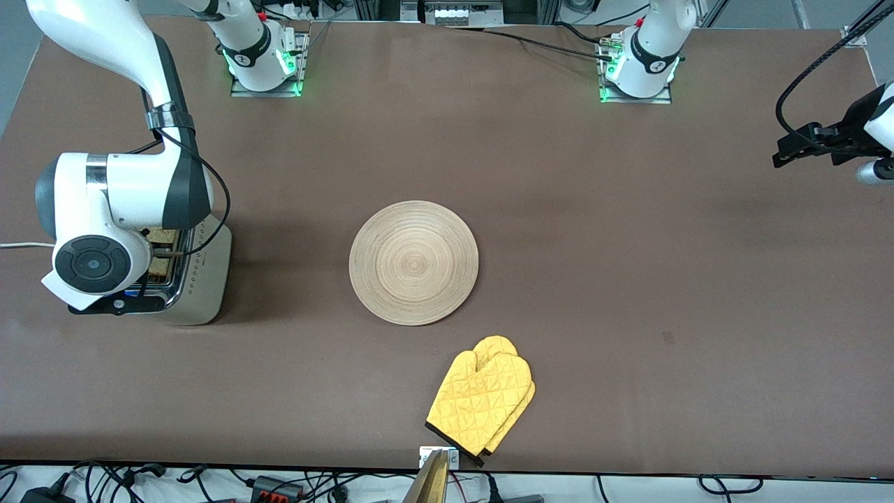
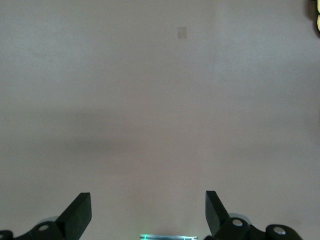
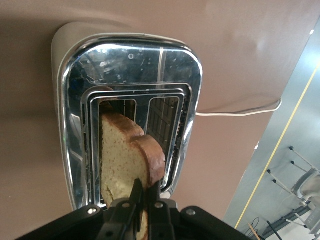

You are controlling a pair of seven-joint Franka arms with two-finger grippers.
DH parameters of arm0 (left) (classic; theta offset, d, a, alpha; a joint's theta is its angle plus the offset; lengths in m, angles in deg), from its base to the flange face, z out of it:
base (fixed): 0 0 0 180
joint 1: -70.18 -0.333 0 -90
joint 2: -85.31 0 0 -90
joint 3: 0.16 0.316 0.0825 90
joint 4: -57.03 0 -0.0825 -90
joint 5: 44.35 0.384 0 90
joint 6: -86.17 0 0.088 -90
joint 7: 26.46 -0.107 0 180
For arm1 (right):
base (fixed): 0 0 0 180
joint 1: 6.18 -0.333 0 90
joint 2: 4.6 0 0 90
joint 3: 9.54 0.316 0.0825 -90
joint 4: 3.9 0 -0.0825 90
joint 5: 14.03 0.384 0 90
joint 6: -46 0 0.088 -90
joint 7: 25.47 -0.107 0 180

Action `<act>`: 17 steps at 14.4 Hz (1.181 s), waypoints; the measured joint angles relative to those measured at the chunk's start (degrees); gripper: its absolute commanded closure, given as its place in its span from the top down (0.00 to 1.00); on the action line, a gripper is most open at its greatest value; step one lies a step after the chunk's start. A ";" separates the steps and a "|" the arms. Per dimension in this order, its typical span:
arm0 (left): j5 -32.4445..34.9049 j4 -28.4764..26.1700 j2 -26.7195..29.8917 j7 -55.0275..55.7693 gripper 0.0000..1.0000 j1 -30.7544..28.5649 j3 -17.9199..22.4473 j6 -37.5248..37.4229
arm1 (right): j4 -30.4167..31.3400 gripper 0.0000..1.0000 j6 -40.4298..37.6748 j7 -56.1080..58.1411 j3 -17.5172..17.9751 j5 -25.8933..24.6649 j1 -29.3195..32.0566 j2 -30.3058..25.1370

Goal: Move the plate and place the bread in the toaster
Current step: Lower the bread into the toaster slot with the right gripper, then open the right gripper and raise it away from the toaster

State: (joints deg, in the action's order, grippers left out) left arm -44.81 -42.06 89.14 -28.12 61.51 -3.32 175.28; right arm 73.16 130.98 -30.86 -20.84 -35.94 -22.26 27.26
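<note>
Pinching crusty bread (image 3: 127,160), right gripper (image 3: 145,192) seemingly over chrome toaster (image 3: 130,65).

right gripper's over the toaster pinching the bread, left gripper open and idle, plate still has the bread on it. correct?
Not quite: the plate is bare. The right wrist view shows the only bread pinched in the right gripper and partly down a slot of the toaster. The rest holds: the left gripper waits open over bare table at the left arm's end.
</note>
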 measured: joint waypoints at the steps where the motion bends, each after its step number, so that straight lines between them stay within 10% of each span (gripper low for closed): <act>1: 0.00 0.01 0.00 0.00 1.00 -0.05 0.03 0.00 | 0.12 0.80 0.00 -0.48 0.00 0.12 0.06 0.00; 2: 0.00 0.01 0.00 0.00 1.00 -0.04 0.02 0.00 | 0.16 1.00 0.00 -1.44 0.00 0.19 0.10 0.00; 9: 0.00 0.23 0.00 0.01 1.00 0.11 -0.15 0.00 | -2.37 1.00 -0.39 -5.19 -0.03 5.09 -0.19 -4.09; 17: 0.00 0.30 0.00 0.01 1.00 0.14 -0.17 0.00 | -5.11 1.00 -0.70 -3.37 -0.74 24.50 3.95 -9.05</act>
State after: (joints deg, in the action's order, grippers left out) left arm -44.81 -41.77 89.14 -28.11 61.66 -3.49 175.28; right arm 68.05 130.28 -34.23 -21.58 -11.43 -18.31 18.22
